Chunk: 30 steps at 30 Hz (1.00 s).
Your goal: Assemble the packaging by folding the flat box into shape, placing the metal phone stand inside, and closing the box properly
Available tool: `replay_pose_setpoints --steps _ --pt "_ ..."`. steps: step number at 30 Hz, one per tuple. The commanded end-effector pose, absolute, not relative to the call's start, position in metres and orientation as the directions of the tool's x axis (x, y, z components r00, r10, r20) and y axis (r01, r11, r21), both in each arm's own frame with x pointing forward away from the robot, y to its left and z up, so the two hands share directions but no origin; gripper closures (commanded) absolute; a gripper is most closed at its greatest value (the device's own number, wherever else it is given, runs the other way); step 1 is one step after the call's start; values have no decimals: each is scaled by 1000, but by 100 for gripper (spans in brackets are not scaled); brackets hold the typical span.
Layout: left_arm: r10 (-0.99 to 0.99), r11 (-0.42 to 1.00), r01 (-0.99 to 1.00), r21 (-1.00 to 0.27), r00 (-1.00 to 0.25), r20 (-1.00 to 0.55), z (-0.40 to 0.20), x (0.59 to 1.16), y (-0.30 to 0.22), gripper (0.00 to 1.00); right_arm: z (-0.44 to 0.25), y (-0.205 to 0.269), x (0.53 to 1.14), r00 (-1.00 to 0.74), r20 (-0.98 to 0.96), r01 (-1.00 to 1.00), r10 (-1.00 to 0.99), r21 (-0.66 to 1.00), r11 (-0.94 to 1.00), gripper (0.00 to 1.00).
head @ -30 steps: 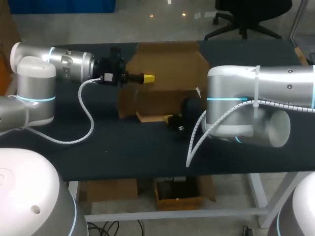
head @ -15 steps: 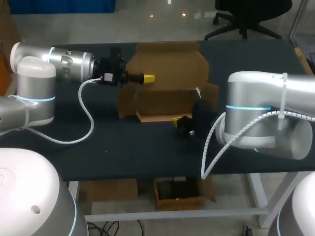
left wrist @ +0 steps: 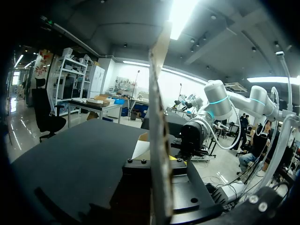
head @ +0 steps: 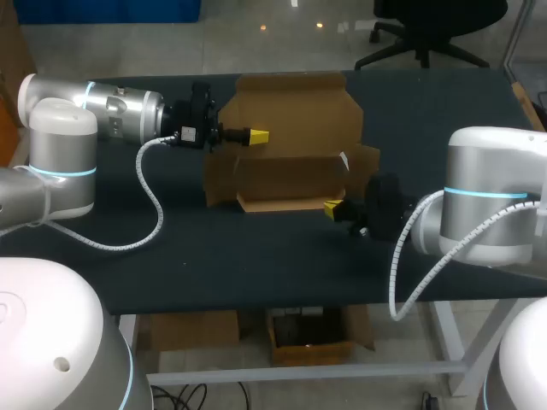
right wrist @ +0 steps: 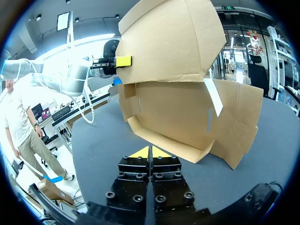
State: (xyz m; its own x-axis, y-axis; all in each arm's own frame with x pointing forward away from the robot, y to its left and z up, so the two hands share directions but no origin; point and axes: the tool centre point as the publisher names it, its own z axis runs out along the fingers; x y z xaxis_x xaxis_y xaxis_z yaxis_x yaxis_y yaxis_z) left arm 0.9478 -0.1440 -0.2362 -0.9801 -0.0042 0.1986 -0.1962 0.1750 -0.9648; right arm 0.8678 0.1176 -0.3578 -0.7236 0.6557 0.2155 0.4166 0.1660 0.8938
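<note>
Right end effector (head: pixel 335 207) nearest, over front-right part of counter (head: pixel 214 256). Fingertips pressed together, nothing held. Tips just beside near lower flap of box (head: pixel 295 120), at its right corner; contact unclear. Box mid-counter toward far side, partly folded: low front wall, tall rear panel upright, side flaps out. Left end effector (head: pixel 256 136) enters from left, clamped on rear panel's left edge, with cardboard between fingers.

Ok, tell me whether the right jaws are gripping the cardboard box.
No, the right jaws are shut on nothing, with the cardboard box ahead of them.
</note>
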Motion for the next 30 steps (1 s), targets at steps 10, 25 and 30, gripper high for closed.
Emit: replay_pose_setpoints --steps 10,25,30 --pt "-1 177 -197 -964 -980 200 -240 949 -144 100 -323 49 848 -825 232 371 516 910 184 100" --pt "-1 177 -197 -964 -980 200 -240 949 -144 100 -316 5 855 -872 204 343 445 903 260 100" --pt "-1 177 -197 -964 -980 200 -240 949 -144 100 -314 -4 854 -878 188 333 439 901 280 100"
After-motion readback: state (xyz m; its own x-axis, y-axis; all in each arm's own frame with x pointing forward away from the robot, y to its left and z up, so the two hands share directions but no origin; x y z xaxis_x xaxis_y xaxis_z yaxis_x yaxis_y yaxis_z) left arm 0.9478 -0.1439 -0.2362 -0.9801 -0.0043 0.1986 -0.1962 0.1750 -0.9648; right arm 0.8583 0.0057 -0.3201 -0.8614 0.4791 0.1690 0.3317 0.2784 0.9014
